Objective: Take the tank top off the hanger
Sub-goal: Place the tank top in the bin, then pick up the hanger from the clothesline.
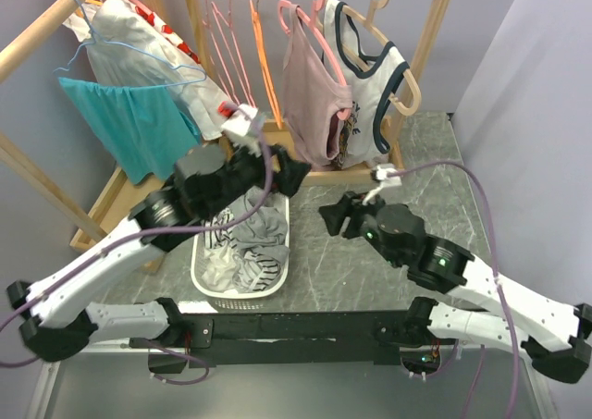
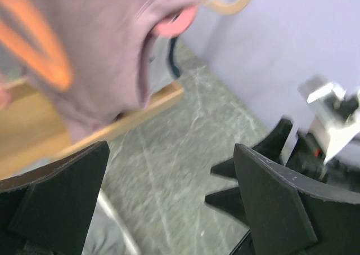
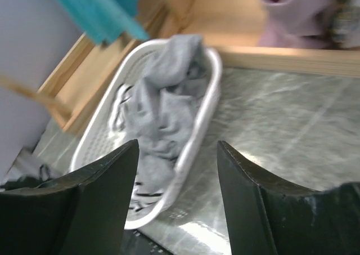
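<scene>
Mauve tank top point(image 1: 313, 86) on hanger point(image 1: 302, 18); left gripper point(image 1: 292, 172) extended near hem, wide open; right gripper point(image 1: 331, 217) low, parted, empty.

- Top view: bright, even, diffuse light from above; sharp except for the blurred moving arms, with only soft, faint shadows on the table point(image 1: 444, 160)
- Left wrist view: strong motion blur; the tank top point(image 2: 107, 58) and the orange hanger point(image 2: 39, 47) are smeared, and the lilac wall point(image 2: 292, 41) is flat and evenly lit
- Right wrist view: soft and blurred overall; the white basket point(image 3: 216, 80) loses its mesh detail, and a pale sheen of glare lies on the table at the bottom edge
</scene>
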`<state>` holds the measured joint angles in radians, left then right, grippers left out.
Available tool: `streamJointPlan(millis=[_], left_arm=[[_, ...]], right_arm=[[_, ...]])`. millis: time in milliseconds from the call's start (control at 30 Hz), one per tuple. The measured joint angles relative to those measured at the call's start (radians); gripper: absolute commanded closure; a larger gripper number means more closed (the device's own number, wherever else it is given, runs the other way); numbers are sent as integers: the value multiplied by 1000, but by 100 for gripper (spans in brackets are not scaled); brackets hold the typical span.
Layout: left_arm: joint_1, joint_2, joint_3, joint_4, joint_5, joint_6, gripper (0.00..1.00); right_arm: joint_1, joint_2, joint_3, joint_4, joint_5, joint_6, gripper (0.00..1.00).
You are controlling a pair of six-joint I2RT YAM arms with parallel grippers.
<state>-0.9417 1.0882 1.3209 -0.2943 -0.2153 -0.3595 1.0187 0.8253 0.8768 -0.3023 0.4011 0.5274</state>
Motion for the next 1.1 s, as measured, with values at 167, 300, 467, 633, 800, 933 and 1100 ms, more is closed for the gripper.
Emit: streamJointPlan(millis=[167,300,467,633,800,933,1100], left_arm=[[-32,197,181,13,8,26,1],[-51,290,223,13,4,34,1],[-67,395,312,37,-39,52,1],[-99,449,338,75,-132,76,0],[-118,515,351,160,-253,117,1],[-128,558,343,270,-344,174,1],[-134,617,338,400,-454,245,0]], right_arm=[[0,-87,-65,-60,110,29,34],[0,-113,-112,-89,144,63,34],[0,-153,-158,-129,167,99,34],[0,-190,-160,-156,193,116,33],[0,-225,-160,-183,210,123,32],[0,-246,-166,-198,218,129,32],[0,-261,-171,-202,221,134,32]])
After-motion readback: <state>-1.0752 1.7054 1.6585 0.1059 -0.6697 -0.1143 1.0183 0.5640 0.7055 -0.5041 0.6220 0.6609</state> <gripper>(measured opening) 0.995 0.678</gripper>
